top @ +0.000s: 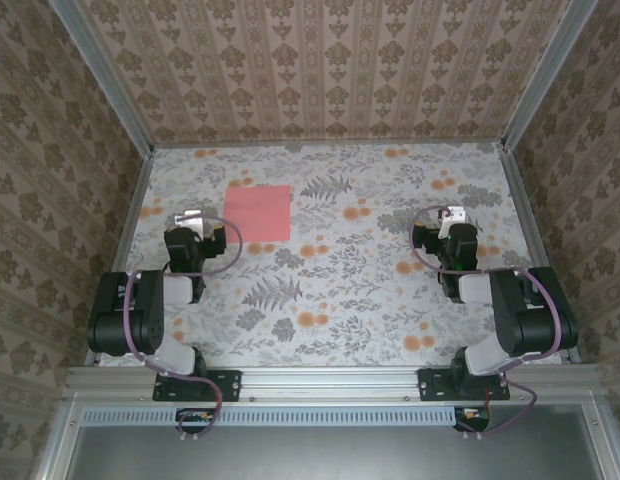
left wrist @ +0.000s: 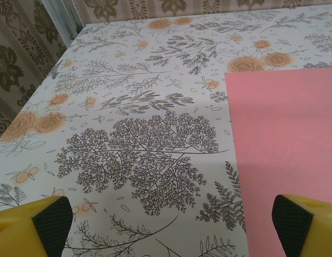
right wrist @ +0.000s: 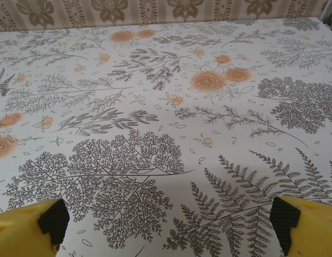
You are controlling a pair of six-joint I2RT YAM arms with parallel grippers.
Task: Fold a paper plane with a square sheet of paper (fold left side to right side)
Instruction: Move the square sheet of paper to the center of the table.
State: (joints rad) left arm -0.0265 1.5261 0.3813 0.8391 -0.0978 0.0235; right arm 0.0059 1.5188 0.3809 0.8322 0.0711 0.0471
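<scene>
Left jaws: wide apart and holding nothing. The yellow fingers with black pads sit at the two lower corners of the left wrist view.
Under the left jaws: the left pad is over bare worktop. The right pad is over the near left part of the square sheet of paper. Whether it touches the sheet, I cannot tell.
Right jaws: also wide apart and empty, with black pads low at either side of the right wrist view.
Under the right jaws: printed worktop, grey ferns and orange roses.
Where the sheet is: on the far-left part of the worktop in the top view, just ahead and to the right of the left jaws, well apart from the right arm.
How the sheet looks: plain salmon-pink, flat, square and unmarked. No crease shows, and its edges run roughly in line with the worktop's sides.
Around it: fern and flower print on every side of the sheet.
Left arm: black, folded back near the left edge, with a purple cable looping beside it.
Surround: patterned brown wall panels on three sides, with a metal rail along the near edge carrying both bases.
</scene>
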